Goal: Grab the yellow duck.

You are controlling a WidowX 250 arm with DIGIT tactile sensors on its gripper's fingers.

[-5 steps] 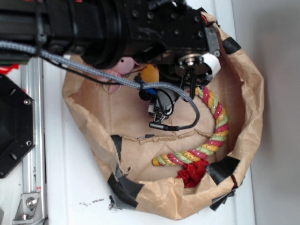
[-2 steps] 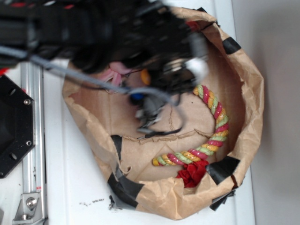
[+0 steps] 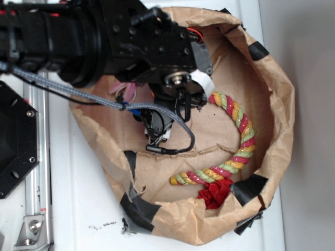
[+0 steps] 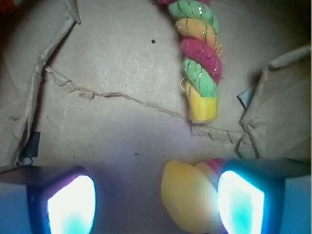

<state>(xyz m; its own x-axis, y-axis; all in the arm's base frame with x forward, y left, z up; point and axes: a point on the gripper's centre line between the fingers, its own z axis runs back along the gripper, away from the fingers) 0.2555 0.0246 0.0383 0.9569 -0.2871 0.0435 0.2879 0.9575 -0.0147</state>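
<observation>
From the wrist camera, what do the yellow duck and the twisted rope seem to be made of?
The yellow duck: probably soft plastic or rubber, with a smooth, even, seamless surface. The twisted rope: fibrous strands, likely cotton, fuzzy with glinting threads, its end bound in a yellow band.

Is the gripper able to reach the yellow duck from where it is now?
Probably yes. In the wrist view the yellow duck sits between the open fingers of the gripper, close to the right finger, with nothing blocking it.

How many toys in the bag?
4 visible. Duck sits between the open gripper fingers, against the right one. Rope curves along the bag's right side, with a red crumpled toy by its lower end. Pink plush peeks from under the arm; more may be hidden there.
</observation>
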